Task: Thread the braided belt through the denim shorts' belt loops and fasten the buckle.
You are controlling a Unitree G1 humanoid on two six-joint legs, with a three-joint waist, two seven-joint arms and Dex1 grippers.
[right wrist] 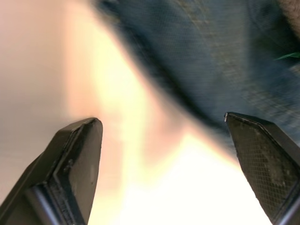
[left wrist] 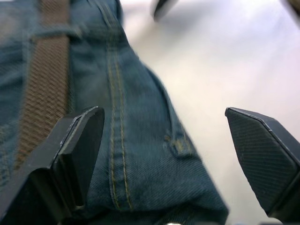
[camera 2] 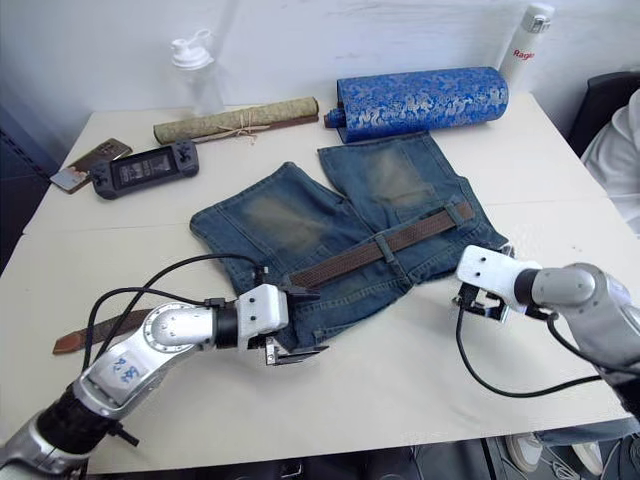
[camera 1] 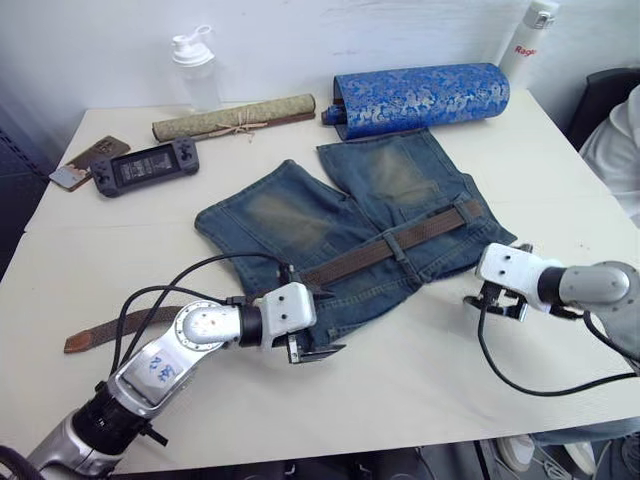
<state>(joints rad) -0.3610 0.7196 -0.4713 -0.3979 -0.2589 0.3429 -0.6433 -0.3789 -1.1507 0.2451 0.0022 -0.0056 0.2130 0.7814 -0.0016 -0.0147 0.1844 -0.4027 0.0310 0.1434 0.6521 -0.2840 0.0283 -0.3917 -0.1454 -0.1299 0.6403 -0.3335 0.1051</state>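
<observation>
The denim shorts (camera 1: 350, 215) lie flat mid-table, waistband towards me. The braided belt (camera 1: 370, 255) runs along the waistband under a belt loop (camera 1: 397, 245). Its leather-tipped tail (camera 1: 85, 340) trails onto the table at the left, and its other end (camera 1: 468, 211) rests on the shorts' right side. I cannot make out the buckle. My left gripper (camera 1: 318, 352) is open at the waistband's near edge; in the left wrist view one finger (left wrist: 79, 140) is over denim and the other over bare table. My right gripper (camera 1: 495, 303) is open and empty beside the shorts' right corner (right wrist: 225, 56).
Behind the shorts lie a blue brocade roll (camera 1: 420, 98) and a tied olive scroll (camera 1: 235, 118). A game console (camera 1: 145, 167) and a phone (camera 1: 90, 158) sit far left. Two bottles (camera 1: 195, 65) (camera 1: 528, 40) stand at the back. A person's white sleeve (camera 1: 615, 145) is at the right edge.
</observation>
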